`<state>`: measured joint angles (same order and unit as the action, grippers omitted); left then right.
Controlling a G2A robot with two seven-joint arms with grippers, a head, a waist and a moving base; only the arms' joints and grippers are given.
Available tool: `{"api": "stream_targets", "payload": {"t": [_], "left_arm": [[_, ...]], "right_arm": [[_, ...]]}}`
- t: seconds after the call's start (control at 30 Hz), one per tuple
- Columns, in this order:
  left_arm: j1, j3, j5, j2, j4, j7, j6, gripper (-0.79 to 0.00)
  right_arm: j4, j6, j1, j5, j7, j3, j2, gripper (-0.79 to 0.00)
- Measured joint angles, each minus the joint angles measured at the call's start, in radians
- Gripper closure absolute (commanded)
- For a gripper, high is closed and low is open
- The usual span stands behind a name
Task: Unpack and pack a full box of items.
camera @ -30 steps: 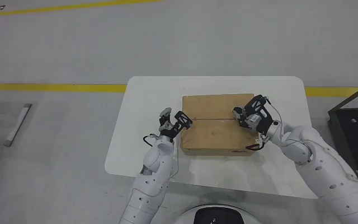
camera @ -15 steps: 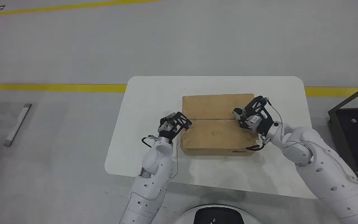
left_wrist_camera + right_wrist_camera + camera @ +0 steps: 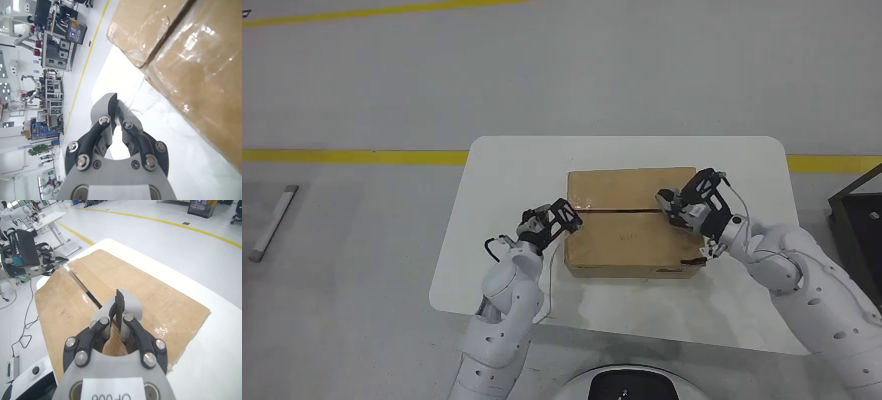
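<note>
Two jaws of my left gripper [image 3: 117, 111] are pinched together on a strip of clear tape [image 3: 136, 91] that runs off the cardboard box [image 3: 627, 222]. The box lies closed mid-way on the white table [image 3: 502, 180]. My right gripper [image 3: 118, 306] rests on the box's top seam, jaws pressed together.

The cardboard box [image 3: 627, 190] sits on the table [image 3: 502, 170], about at the tabletop's middle, and its closed flaps meet in a seam [image 3: 622, 211] running left to right. The left gripper [image 3: 570, 213] is at the seam's left end, just beside the box, pinching a tape strip [image 3: 135, 94] that stretches from the box's edge to its fingers. The right gripper [image 3: 672, 205] is over the seam's right end, fingers pressed together above the box top.
</note>
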<state>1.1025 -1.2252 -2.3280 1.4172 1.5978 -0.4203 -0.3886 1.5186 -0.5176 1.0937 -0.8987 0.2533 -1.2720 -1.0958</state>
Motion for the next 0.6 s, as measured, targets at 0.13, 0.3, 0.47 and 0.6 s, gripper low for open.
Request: {"api": "stream_targets", "payload": {"t": [0.13, 0.3, 0.47, 0.6], "left_arm": [[-0.005, -0.013, 0.007, -0.003, 0.050, -0.024, -0.046, 0.000], [-0.004, -0.015, -0.001, -0.006, 0.088, -0.035, -0.086, -0.129], [-0.005, -0.017, 0.016, -0.005, 0.108, -0.053, -0.091, -0.785], [-0.007, -0.006, -0.001, -0.004, 0.127, -0.072, -0.058, -0.785]], "right_arm": [[0.008, -0.042, 0.003, 0.012, -0.002, -0.003, 0.002, 0.000], [-0.005, -0.014, -0.006, -0.013, 0.031, 0.027, -0.003, 0.000], [-0.026, 0.015, -0.026, -0.026, 0.035, 0.052, -0.009, 0.000], [-0.035, 0.030, -0.041, -0.038, 0.041, 0.066, -0.013, 0.000]]}}
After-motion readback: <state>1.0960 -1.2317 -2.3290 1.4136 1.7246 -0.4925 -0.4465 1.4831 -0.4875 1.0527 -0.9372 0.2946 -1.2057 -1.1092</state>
